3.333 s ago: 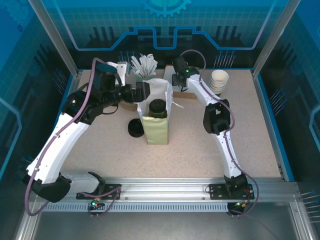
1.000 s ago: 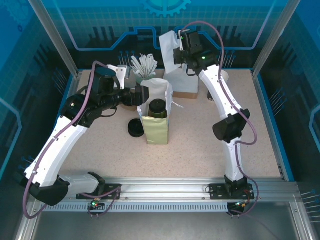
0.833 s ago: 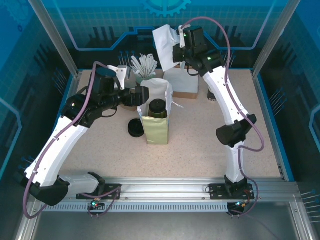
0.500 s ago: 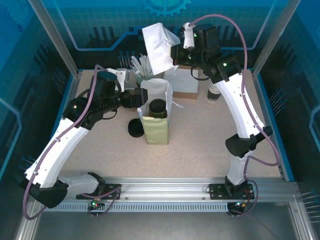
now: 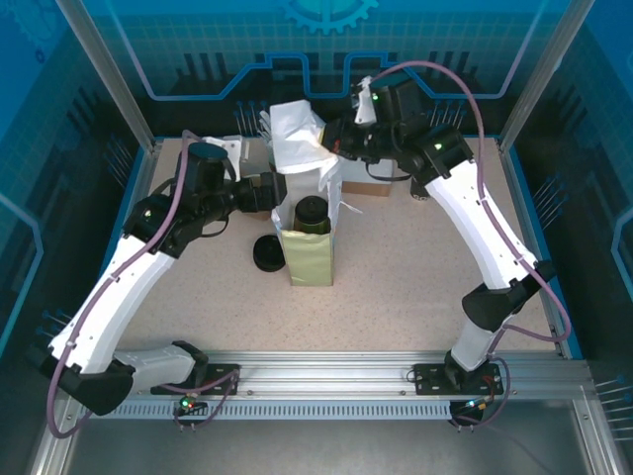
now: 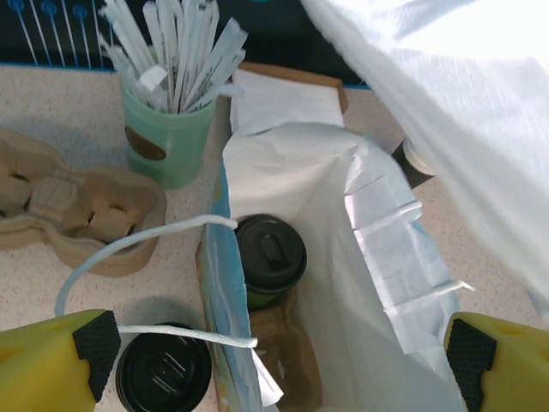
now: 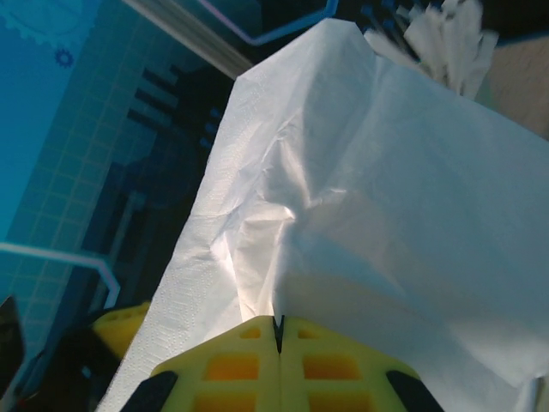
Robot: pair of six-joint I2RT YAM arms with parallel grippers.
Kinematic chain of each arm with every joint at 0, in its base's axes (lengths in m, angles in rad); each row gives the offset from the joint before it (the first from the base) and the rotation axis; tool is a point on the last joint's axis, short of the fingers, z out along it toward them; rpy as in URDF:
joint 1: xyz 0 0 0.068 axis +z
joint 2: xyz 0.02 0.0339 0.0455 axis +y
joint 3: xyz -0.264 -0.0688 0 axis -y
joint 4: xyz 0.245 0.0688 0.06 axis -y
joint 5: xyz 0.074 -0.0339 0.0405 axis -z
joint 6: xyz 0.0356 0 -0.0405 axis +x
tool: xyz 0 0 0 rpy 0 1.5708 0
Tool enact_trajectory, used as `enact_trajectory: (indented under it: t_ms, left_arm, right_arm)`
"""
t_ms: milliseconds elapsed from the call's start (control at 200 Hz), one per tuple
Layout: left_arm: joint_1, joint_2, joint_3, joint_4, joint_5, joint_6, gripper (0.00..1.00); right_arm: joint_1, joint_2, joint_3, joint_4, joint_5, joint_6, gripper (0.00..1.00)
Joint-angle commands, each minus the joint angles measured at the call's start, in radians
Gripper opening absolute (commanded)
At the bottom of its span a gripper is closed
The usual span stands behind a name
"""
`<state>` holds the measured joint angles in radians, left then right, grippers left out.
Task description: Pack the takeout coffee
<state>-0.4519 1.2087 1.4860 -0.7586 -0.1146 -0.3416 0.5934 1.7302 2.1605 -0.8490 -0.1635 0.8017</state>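
One tall olive-green paper bag [image 5: 315, 259] with a white lining stood upright and open-mouthed near the middle of the speckled table [image 5: 415, 287]. Inside it sat the takeout coffee [image 5: 313, 213], a small olive-green paper cup with a round black plastic lid, upright and against the bag's left wall. In the left wrist view the cup appeared to rest in a brown moulded-pulp cup carrier [image 6: 287, 348] at the bottom of the bag. The bag's white string handle [image 6: 129, 249] looped out over its left side.

Just left of the bag, on the table, lay a loose stack of black plastic lids [image 5: 267, 253]. Beyond it stood a pale green cup [image 6: 167, 142] crammed with white paper-wrapped sticks, and beside that an empty second brown pulp carrier [image 6: 77, 210]. Behind the bag, a brown cardboard box [image 6: 287, 94] held a flat pile of white napkins.

The left gripper [image 5: 277, 188] hung by the bag's left side with its yellow fingers [image 6: 56, 360] spread wide; whether they touched the paper could not be told. The right gripper [image 7: 279, 335] had its jaws pressed together on a crumpled white paper napkin [image 5: 297, 139], which hung above the bag's far edge
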Motion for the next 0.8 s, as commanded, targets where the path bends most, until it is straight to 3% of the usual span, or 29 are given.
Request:
enact_trajectory:
  t_ms: [0, 390, 795]
  left_arm:
    - [0.015, 0.017, -0.019, -0.002, 0.035, -0.028, 0.98]
    - [0.046, 0.015, -0.052, 0.018, 0.098, -0.021, 0.97]
    - [0.056, 0.015, -0.051, 0.022, 0.115, -0.011, 0.97]
  right_arm:
    - [0.038, -0.051, -0.052, 0.052, -0.010, 0.067, 0.00]
    - [0.072, -0.149, -0.376, 0.218, -0.005, 0.132, 0.00]
    - [0.088, -0.079, -0.424, 0.122, 0.095, 0.023, 0.00]
